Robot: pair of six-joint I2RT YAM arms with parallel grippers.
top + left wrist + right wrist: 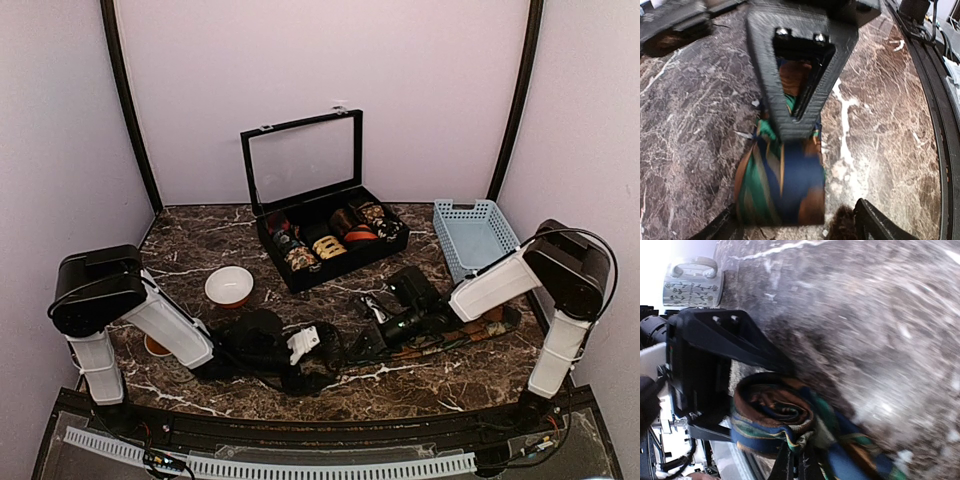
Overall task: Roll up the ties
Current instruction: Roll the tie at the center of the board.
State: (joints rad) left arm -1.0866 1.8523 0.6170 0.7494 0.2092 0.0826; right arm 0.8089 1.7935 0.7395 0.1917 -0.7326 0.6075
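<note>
One tie (468, 333), striped green, blue and brown, lies along the marble table from the centre toward the right. Its near end is wound into a small roll (775, 412). My right gripper (807, 465) is shut on this roll, the jaws pinching its edge. In the left wrist view the roll sits between my left gripper's (800, 222) wide-apart fingers, which do not grip it. The right gripper's black finger (795, 75) sits on the tie just ahead. Both grippers meet at the table's centre front (340, 340).
An open black display box (300, 270) holding several fabric coils stands at the back centre. A blue basket (478, 235) is at the back right. A white bowl (229, 285) sits left of centre. A patterned mug (692, 282) shows in the right wrist view.
</note>
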